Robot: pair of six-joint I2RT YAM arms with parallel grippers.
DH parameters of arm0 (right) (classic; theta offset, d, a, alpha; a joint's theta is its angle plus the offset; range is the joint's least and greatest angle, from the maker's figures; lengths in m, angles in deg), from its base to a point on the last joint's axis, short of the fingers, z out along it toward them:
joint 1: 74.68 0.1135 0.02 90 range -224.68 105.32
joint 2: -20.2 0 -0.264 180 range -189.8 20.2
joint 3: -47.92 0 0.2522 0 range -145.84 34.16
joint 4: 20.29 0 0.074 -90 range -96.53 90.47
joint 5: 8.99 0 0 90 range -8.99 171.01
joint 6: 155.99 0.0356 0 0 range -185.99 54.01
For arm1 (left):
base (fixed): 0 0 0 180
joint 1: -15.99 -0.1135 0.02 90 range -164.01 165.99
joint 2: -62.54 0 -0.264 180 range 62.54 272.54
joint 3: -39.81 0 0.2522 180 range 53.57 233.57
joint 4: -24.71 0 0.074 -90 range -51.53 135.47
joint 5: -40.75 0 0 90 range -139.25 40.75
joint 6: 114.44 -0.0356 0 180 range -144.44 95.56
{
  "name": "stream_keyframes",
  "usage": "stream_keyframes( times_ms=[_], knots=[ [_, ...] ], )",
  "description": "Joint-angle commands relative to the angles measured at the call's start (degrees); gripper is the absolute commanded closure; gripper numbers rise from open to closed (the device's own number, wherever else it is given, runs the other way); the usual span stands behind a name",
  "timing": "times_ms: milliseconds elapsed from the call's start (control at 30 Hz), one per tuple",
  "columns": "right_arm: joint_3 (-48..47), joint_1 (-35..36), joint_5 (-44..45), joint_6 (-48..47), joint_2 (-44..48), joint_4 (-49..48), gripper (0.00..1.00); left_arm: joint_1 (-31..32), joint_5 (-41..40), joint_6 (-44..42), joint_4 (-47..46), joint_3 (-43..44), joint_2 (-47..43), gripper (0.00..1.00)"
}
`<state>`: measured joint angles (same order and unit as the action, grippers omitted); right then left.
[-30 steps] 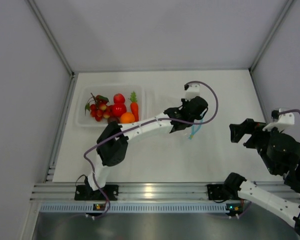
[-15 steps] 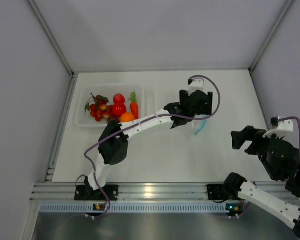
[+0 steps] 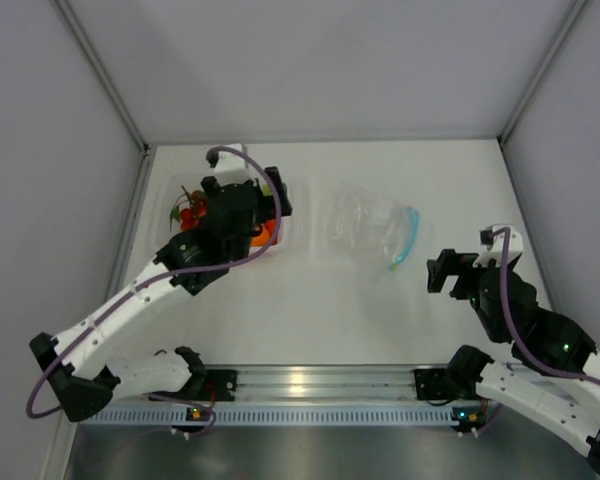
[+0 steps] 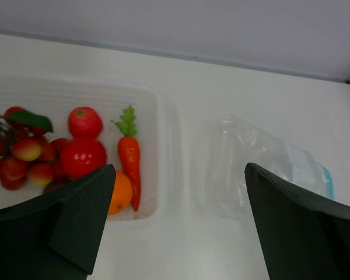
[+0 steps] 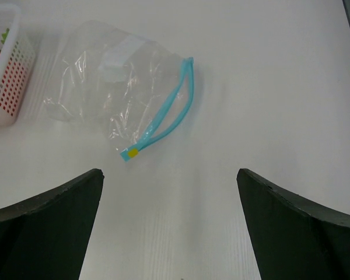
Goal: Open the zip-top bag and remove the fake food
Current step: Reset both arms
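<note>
Zip-top bag [image 5: 114, 87] unzipped, apparently empty; fake food [image 4: 83, 157] in tray [image 4: 166, 134]. Left pincer [image 4: 178, 169] and right pincer [image 5: 169, 172] spread, empty. Removal judged done; next, retract.

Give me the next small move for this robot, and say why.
Probably withdraw the left gripper and right gripper toward the near edge; no further grasp seems needed. Both are open and hold nothing. The zip-top bag lies on the table with its teal strip parted and looks empty, and the fake food sits in the tray.
</note>
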<state>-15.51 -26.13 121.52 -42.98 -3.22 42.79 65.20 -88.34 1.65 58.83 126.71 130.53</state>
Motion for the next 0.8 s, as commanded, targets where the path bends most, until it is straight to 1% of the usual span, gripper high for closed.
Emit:
stream_keyframes(
  times_ms=[0,100,133,167,267,400,500,600,700,767],
  knots=[
    [1.3,-0.5,2.4,-3.0,-1.3,-9.5,0.01,-3.6,-4.4,-2.7,7.7,-6.1,-4.8,0.02],
    [1.3,-0.5,4.0,-3.6,-2.2,-9.3,0.01,-7.9,-6.3,-1.0,13.9,-9.7,-9.3,0.02],
    [1.4,-0.5,4.2,-3.8,-2.3,-9.1,0.01,-9.2,-5.8,-0.4,15.3,-10.6,-10.5,0.02],
    [1.5,-0.5,5.1,-3.8,-2.4,-8.6,0.01,-11.9,-5.0,-0.1,17.3,-11.4,-12.0,0.02],
    [2.1,-0.5,6.0,-3.8,-2.1,-8.0,0.01,-15.9,-3.0,0.5,20.6,-14.6,-18.3,0.02],
    [3.2,-0.4,5.0,-3.1,-0.2,-8.0,0.01,-16.8,-1.3,-2.1,24.3,-17.6,-28.5,0.02],
    [4.9,-0.5,4.7,-4.1,0.7,-9.4,0.01,-16.8,-0.7,-5.1,24.2,-20.0,-32.8,0.02],
    [6.5,-0.4,4.9,-4.5,1.2,-10.5,0.01,-16.8,-0.4,-4.4,24.0,-21.4,-34.8,0.02],
    [7.9,-0.5,5.1,-4.2,1.7,-12.3,0.00,-16.8,-2.9,-2.4,23.7,-23.0,-35.7,0.02],
    [8.4,-0.4,4.9,-4.6,1.8,-13.7,0.01,-16.7,-2.8,-2.1,23.6,-23.0,-35.7,0.02]
  ],
)
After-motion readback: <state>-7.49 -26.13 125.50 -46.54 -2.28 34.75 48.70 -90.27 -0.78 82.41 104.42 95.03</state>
